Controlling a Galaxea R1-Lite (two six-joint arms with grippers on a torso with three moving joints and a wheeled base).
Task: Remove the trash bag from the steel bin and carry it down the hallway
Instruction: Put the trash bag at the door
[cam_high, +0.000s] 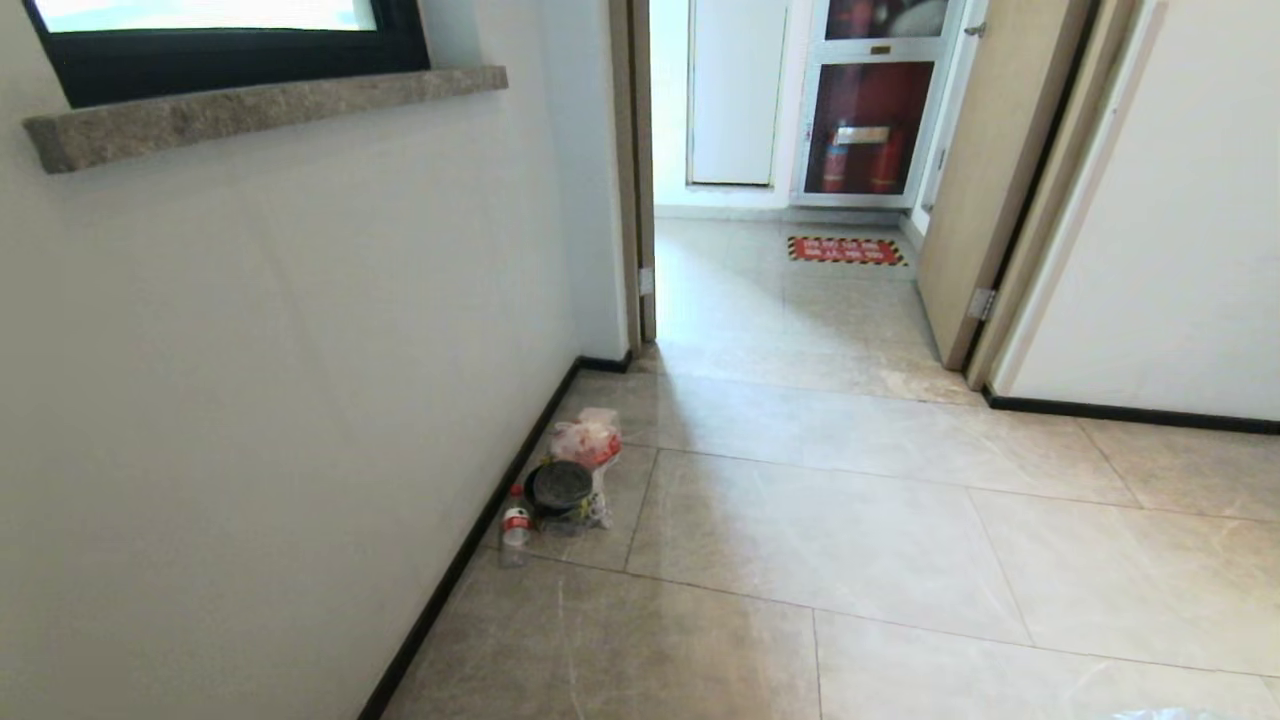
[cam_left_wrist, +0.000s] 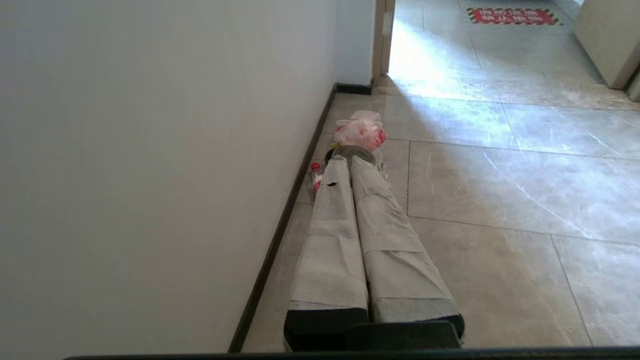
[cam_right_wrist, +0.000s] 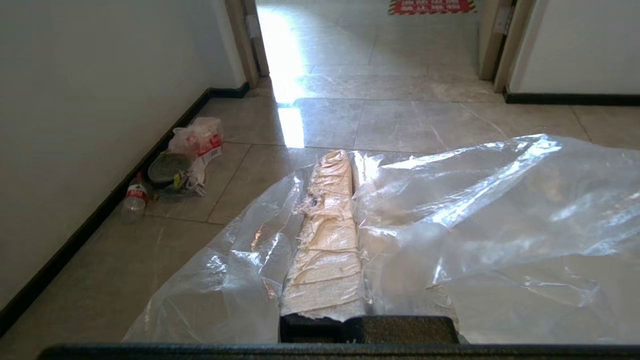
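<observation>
Right gripper (cam_right_wrist: 345, 160): my right fingers are clamped together on the trash bag (cam_right_wrist: 475, 220), one taped finger showing through a fold of the film
Trash bag: I see it clear and crinkled, billowing around and beside the right fingers above the hallway floor (cam_high: 850, 540); a sliver of it shows at the bottom edge of my head view
Left gripper (cam_left_wrist: 350, 162): I see its two taped fingers pressed side by side, holding nothing, pointing down the hall along the white wall (cam_high: 250, 350)
Litter by the wall: a small pink bag (cam_high: 587, 440), a round black-topped container (cam_high: 561, 485) and a plastic bottle (cam_high: 515, 528) with a red label sit together against the black baseboard (cam_high: 480, 520)
Ahead: an open doorway, a red floor sign (cam_high: 846, 250) and a cabinet of fire extinguishers (cam_high: 866, 130) beyond it
</observation>
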